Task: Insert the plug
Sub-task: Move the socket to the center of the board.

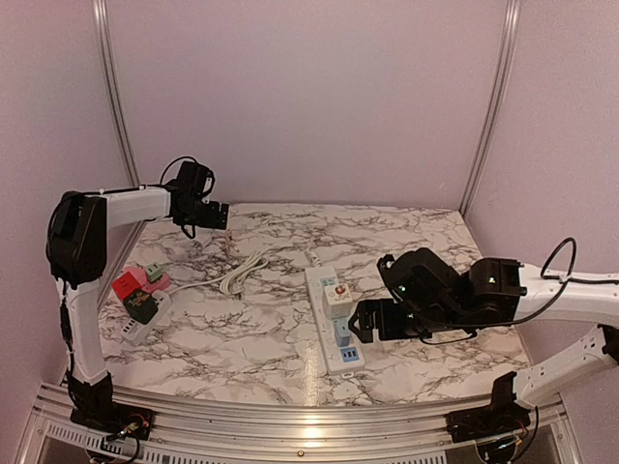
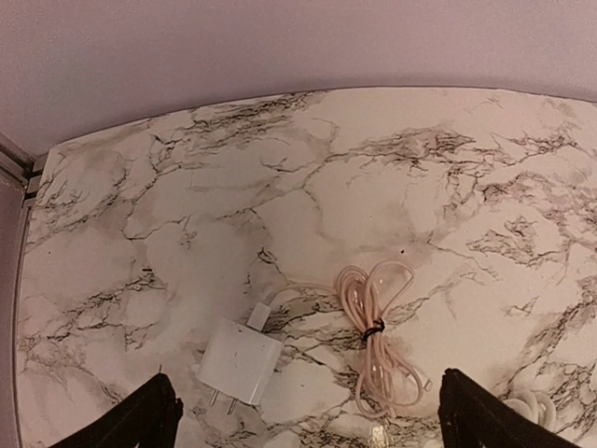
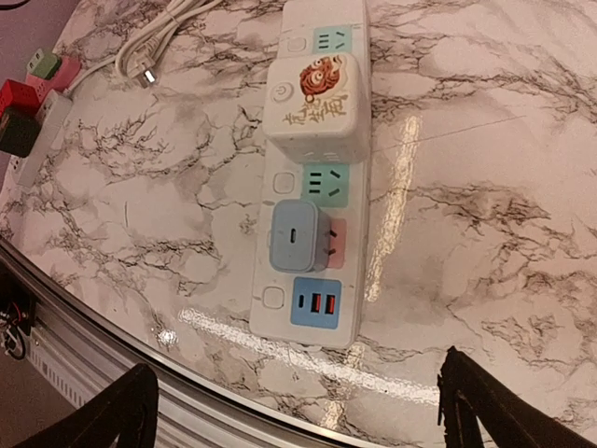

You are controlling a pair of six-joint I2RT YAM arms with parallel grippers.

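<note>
Far left of the tabletop (image 1: 435,242): small strip (image 1: 131,331) carrying red, green and pink plugs. Left gripper (image 1: 215,215) is spread wide, holding nothing, raised over the back-left area. Below it the white plug (image 2: 238,364) lies flat, with its pink cable (image 2: 378,341) bundled beside it. Centre: power strip (image 1: 334,319) with cube adapter (image 3: 317,107) and blue adapter (image 3: 297,235) seated, and a green socket (image 3: 326,185) between them. Right gripper (image 1: 360,322) is wide and empty, just right of the strip.
</note>
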